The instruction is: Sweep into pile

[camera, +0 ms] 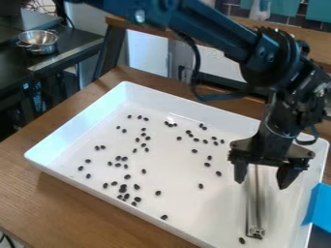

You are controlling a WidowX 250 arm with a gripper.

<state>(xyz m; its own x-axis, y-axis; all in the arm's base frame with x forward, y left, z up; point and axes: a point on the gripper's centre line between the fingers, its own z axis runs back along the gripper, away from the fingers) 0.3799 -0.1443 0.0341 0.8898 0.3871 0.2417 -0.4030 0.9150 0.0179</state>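
Camera view — hand [262, 182] wide, metal bar [257, 208] beneath — top hidden, dark beans [158, 193] scattered, tray [200, 213] cut off below

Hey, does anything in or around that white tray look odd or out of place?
Nothing looks damaged. The dark pieces lie scattered across the white tray, normal for an unfinished sweep; only one piece seems a stray, alone by the near end of the metal bar.

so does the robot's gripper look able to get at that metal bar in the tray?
Probably yes: the gripper hangs over the far end of the metal bar, fingers spread to either side, and nothing seems to block it.
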